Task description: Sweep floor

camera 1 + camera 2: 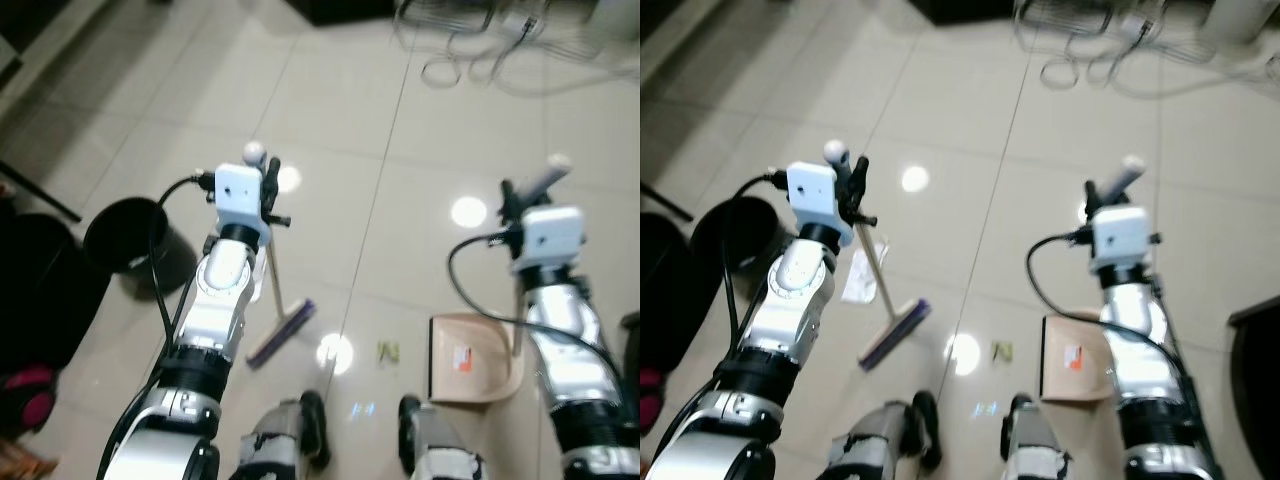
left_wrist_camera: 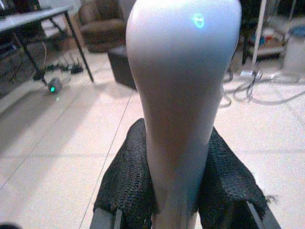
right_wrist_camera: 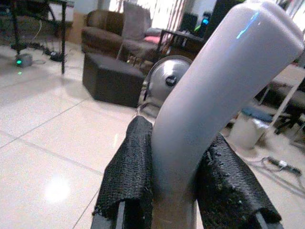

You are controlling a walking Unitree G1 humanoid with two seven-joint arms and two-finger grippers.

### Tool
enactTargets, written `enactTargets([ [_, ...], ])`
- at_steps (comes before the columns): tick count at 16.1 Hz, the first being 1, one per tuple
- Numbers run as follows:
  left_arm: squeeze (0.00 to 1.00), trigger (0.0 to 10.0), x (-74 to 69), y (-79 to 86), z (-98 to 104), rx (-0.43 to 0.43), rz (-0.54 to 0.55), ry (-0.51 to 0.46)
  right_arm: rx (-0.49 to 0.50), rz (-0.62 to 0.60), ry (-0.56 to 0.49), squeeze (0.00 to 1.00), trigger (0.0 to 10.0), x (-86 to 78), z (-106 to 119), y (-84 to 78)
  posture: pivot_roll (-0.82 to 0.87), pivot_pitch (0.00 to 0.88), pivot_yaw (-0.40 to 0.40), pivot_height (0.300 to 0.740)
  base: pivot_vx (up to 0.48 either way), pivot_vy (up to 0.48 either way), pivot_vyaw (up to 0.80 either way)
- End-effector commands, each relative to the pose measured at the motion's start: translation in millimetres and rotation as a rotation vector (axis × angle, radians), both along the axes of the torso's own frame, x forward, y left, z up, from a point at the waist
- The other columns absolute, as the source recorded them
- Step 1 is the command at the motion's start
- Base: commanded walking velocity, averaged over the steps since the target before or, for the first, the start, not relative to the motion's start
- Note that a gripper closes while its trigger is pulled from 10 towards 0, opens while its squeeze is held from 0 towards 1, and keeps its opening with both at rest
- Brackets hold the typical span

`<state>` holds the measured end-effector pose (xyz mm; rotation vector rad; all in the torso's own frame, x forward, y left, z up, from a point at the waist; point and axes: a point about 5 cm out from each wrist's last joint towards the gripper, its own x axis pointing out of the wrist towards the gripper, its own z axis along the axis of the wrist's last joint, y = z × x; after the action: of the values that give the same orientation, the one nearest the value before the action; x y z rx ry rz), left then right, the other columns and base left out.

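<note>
Both tools in hand, sweep looks barely started. Left gripper (image 1: 268, 178) is clenched on the broom handle (image 2: 183, 95); the broom head (image 1: 281, 332) rests on the tiled floor (image 1: 420, 130) just ahead of the robot's feet. Right gripper (image 1: 520, 195) is clenched on the dustpan handle (image 3: 214, 95); the dustpan (image 1: 475, 358) sits flat on the floor to the right. A small yellowish scrap (image 1: 387, 350) lies between broom head and dustpan, not yet collected; a white paper scrap (image 1: 858, 282) lies left of the broom. Black bin (image 1: 135, 240) stands well to the left. Left to do, by my read: push scraps into the pan, then dump in the bin.
</note>
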<state>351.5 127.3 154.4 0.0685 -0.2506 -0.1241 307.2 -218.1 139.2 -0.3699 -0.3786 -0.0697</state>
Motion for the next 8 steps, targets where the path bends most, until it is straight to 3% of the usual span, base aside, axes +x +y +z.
enactTargets([
  [1,0.0,10.0,0.6,1.8,3.3,-0.005,0.011,-0.028,-0.008,0.002,-0.046,0.0,10.0,-1.4,3.0,2.8,0.09,0.379,0.173,0.74,0.0,0.0,0.0],
  [3,0.0,10.0,1.5,-3.9,2.1,-0.022,-0.013,-0.042,0.001,-0.021,-0.118,0.0,10.0,-2.5,6.5,6.8,0.09,0.381,0.192,0.74,0.0,0.0,0.0],
  [8,0.0,10.0,6.4,-14.0,0.1,-0.036,-0.039,-0.036,0.015,-0.012,-0.178,0.0,10.0,-0.2,6.0,21.9,0.11,0.386,0.208,0.74,0.0,0.0,0.0],
])
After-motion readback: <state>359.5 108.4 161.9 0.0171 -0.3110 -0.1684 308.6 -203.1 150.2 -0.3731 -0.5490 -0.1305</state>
